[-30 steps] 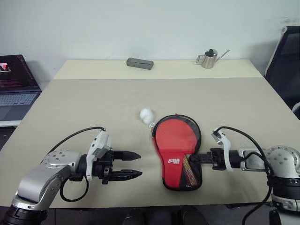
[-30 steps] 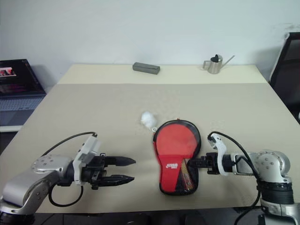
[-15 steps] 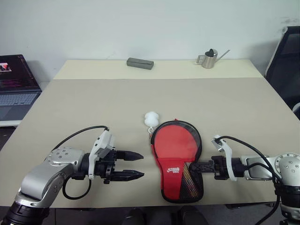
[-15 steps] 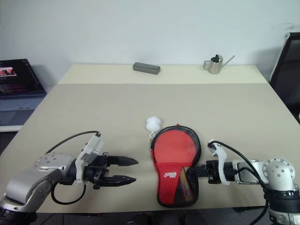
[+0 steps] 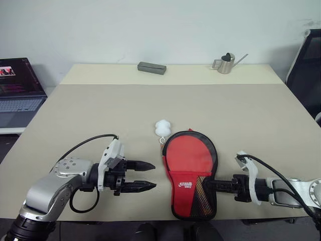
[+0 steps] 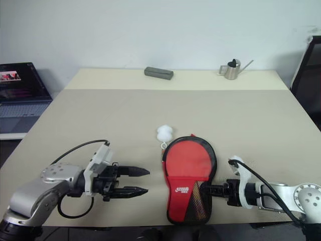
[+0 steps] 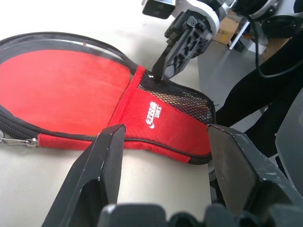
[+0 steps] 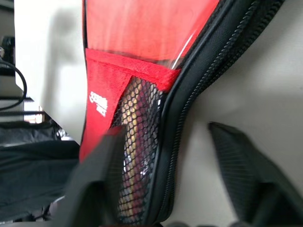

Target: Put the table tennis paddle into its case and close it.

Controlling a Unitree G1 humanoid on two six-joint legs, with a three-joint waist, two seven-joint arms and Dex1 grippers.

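While the case (image 5: 190,173) lies flat on the table (image 5: 100,110) near its front edge, red side up, I see the table tennis paddle (image 5: 189,155) inside it, its red face behind the clear panel and its handle under the black mesh. The left gripper (image 5: 150,176) hovers just beside the case, pointing at it, its fingers (image 7: 94,175) apart and holding nothing. On the opposite side of the case, the right gripper (image 5: 209,186) has its tips at the mesh end; in the right wrist view its fingers (image 8: 241,165) stand apart beside the zip edge, gripping nothing. A white charm on the zip sits just beyond the case's round end.
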